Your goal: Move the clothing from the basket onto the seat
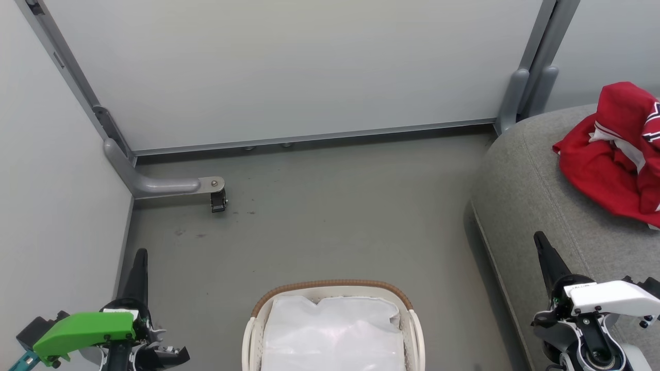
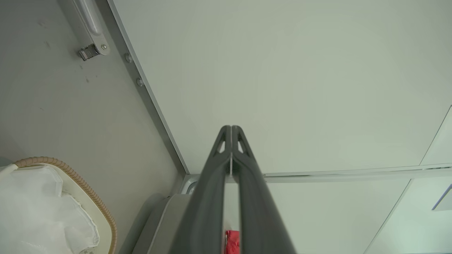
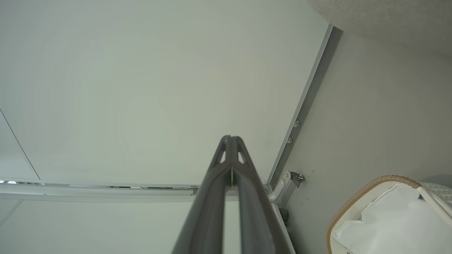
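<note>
Red clothing (image 1: 616, 154) with white trim lies crumpled on the grey seat (image 1: 536, 206) at the right. The white basket (image 1: 407, 330) with its tan woven rim stands on the floor at the bottom middle; inside I see just its white cloth liner (image 1: 332, 335). My left gripper (image 1: 141, 253) is shut and holds nothing, low at the left, well left of the basket. My right gripper (image 1: 539, 237) is shut and holds nothing, over the seat's front edge. Both wrist views show closed fingertips (image 2: 231, 128) (image 3: 231, 138) against pale wall panels. The basket rim (image 2: 88, 190) (image 3: 356, 201) shows there too.
Pale partition panels close off the back and left. A grey metal foot with a small caster (image 1: 218, 201) juts onto the floor at the back left. Grey floor (image 1: 330, 221) lies open between the basket and the back panel.
</note>
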